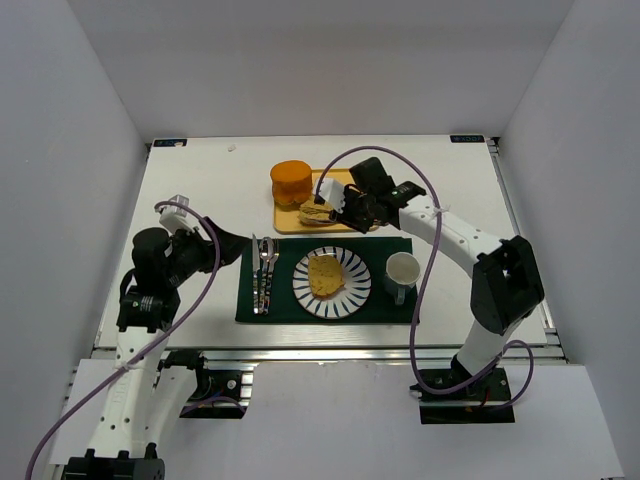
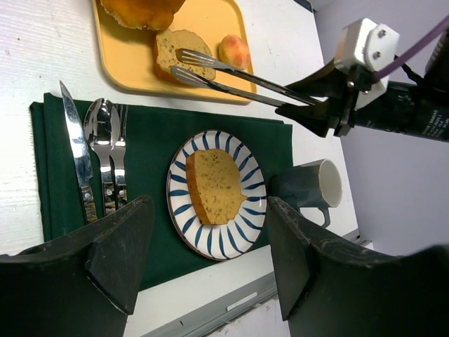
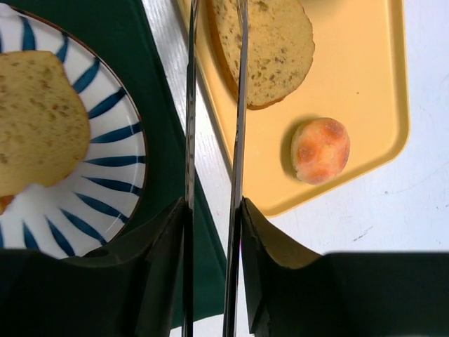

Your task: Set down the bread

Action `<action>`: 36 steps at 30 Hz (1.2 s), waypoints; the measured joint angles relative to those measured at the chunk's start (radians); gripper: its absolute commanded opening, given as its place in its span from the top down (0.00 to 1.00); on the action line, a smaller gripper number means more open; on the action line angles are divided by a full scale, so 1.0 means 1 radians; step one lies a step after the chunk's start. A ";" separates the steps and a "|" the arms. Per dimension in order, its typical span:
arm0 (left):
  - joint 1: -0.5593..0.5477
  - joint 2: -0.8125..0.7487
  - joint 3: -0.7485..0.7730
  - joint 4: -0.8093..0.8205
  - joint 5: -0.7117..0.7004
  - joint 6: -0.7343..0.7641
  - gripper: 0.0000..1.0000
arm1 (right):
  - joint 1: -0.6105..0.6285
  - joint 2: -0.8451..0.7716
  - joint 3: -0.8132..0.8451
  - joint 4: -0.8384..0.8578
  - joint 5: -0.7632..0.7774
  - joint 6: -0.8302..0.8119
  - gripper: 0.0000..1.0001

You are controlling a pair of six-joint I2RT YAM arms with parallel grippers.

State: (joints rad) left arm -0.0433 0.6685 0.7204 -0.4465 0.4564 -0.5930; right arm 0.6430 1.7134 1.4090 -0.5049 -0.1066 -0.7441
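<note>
One tan bread slice [image 1: 325, 276] lies flat on the blue-striped plate [image 1: 355, 293]. A second slice [image 2: 172, 53] rests on the yellow tray [image 3: 372, 84], beside a big orange loaf [image 1: 291, 183]. My right gripper [image 3: 212, 210] is shut on a pair of metal tongs [image 2: 231, 77]. The tongs' two arms stand slightly apart, and their tips reach over the near edge of the tray slice [image 3: 273, 49]. I cannot tell whether they pinch it. My left gripper [image 2: 210, 260] hangs open and empty above the table's near left, short of the plate [image 2: 182, 210].
A small orange-pink ball [image 3: 320, 150] sits on the tray near the slice. A knife, spoon and fork [image 2: 102, 158] lie on the dark green mat [image 1: 255, 305] left of the plate. A dark grey-green mug [image 1: 402, 270] stands right of the plate.
</note>
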 measured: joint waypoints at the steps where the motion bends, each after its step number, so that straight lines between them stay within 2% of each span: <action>1: 0.000 -0.005 -0.005 0.001 0.000 -0.002 0.25 | -0.001 0.009 0.000 0.004 0.007 -0.001 0.58; 11: 0.000 -0.003 -0.022 0.000 0.000 -0.010 0.25 | -0.002 0.040 0.001 0.007 0.053 -0.025 0.56; 15: 0.000 -0.001 -0.022 0.006 0.000 -0.011 0.25 | -0.002 0.068 0.004 0.006 0.076 -0.038 0.60; 18: 0.000 0.002 -0.022 0.006 0.000 -0.011 0.25 | -0.002 0.092 0.012 -0.005 0.104 -0.051 0.73; 19: 0.000 0.002 -0.022 0.006 0.000 -0.011 0.25 | -0.002 0.100 0.018 -0.012 0.110 -0.053 0.81; 22: 0.000 0.003 -0.022 0.006 0.000 -0.011 0.25 | -0.003 0.115 0.041 -0.032 0.124 -0.051 0.92; 26: 0.000 0.003 -0.022 0.005 0.000 -0.011 0.25 | -0.010 0.097 0.048 -0.054 0.113 -0.051 0.94; 30: 0.000 0.003 -0.022 0.006 0.000 -0.011 0.25 | -0.021 0.011 0.048 -0.088 0.070 -0.053 0.94; 36: 0.000 0.016 -0.022 0.008 0.000 -0.010 0.25 | -0.030 -0.276 -0.015 -0.138 -0.030 -0.080 0.93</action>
State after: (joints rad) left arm -0.0433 0.6849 0.6983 -0.4385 0.4564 -0.6033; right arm 0.6128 1.4372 1.3937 -0.6430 -0.1364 -0.8246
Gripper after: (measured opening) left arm 0.746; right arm 0.237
